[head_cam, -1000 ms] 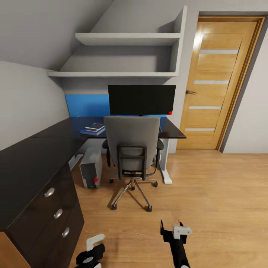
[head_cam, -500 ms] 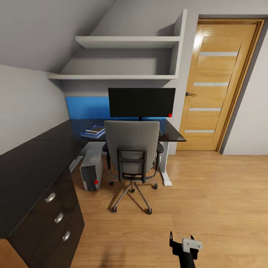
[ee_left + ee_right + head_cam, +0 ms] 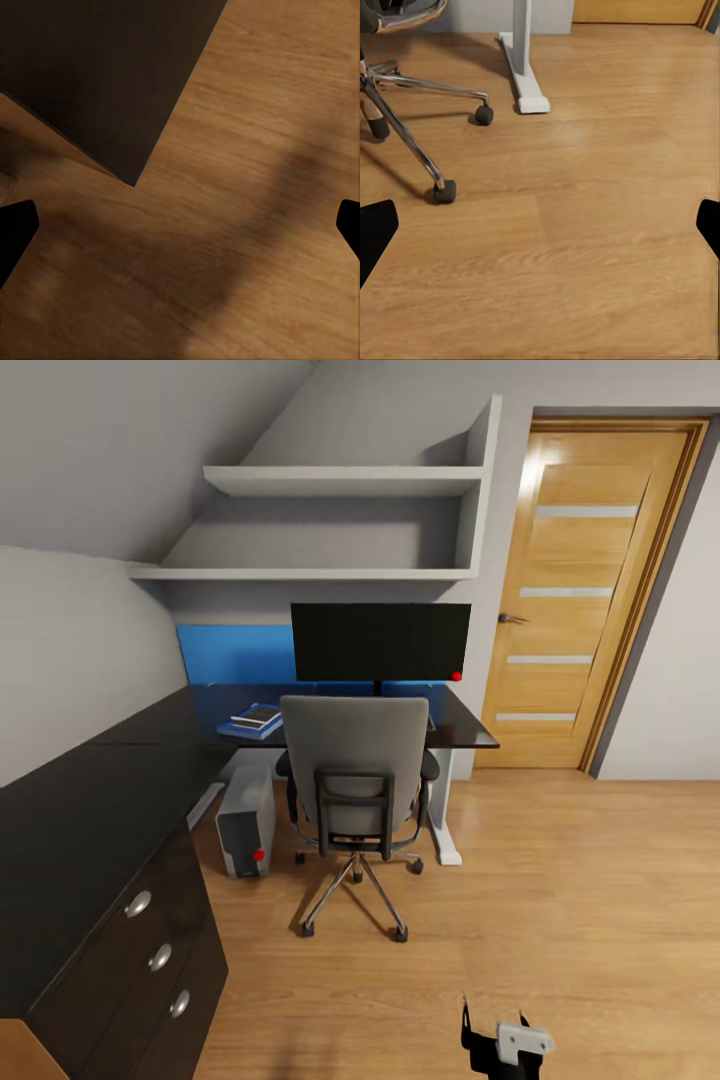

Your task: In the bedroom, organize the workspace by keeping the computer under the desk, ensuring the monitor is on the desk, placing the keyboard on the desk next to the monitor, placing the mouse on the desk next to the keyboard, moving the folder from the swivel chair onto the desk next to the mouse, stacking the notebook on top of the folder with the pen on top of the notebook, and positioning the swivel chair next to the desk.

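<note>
Swivel chair [image 3: 355, 780] tucked at the desk [image 3: 455, 725] beneath the monitor [image 3: 380, 641]; right gripper [image 3: 497, 1040] and left gripper [image 3: 180, 225] hang wide open, empty, drawn back from the desk.

— What colours do you see? The desk [image 3: 465, 732] is black, the monitor [image 3: 381, 641] black with a red dot, and behind it sits a blue panel [image 3: 235, 653].

— The swivel chair [image 3: 355, 760] is grey on chrome legs, the computer [image 3: 246, 820] silver-grey, the floor [image 3: 560, 880] honey wood, and the door [image 3: 580, 590] light oak with pale stripes.
</note>
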### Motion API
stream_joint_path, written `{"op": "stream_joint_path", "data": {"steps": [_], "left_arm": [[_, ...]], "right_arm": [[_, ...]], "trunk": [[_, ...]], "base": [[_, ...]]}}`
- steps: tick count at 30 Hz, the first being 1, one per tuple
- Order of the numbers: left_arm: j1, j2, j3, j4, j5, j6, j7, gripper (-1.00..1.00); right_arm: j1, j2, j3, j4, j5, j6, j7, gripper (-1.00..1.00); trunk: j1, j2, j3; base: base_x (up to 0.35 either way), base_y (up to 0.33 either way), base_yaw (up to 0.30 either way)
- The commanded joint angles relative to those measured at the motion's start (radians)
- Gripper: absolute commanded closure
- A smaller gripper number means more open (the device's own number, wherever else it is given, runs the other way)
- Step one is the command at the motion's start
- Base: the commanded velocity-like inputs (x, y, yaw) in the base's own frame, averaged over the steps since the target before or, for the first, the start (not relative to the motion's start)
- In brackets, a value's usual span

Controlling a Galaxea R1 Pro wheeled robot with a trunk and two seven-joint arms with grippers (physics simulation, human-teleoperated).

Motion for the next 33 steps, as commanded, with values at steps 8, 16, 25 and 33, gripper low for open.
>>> {"op": "stream_joint_path", "data": {"steps": [8,16,25,33], "left_arm": [[0.0,0.0,-0.009,-0.001,0.005,-0.002,0.006,-1.0],[0.0,-0.001,-0.011,0.0,0.004,-0.002,0.006,-1.0],[0.001,0.0,-0.011,0.0,0.004,-0.001,0.004,-1.0],[0.011,-0.001,-0.011,0.0,0.004,-0.001,0.003,-1.0]], "right_arm": [[0.039,0.0,0.01,0.002,-0.008,-0.003,-0.002,-1.0],[0.041,0.0,0.01,0.002,-0.008,-0.003,-0.002,-1.0],[0.041,0.0,0.01,0.002,-0.008,-0.003,-0.002,-1.0],[0.041,0.0,0.01,0.002,-0.008,-0.003,-0.002,-1.0]], "trunk": [[-0.031,0.056,0.024],[-0.046,0.084,0.037],[-0.081,0.147,0.065],[-0.111,0.203,0.09]], "base": [[0.0,0.0,0.0],[0.0,0.0,0.0],[0.0,0.0,0.0],[0.0,0.0,0.0]]}}
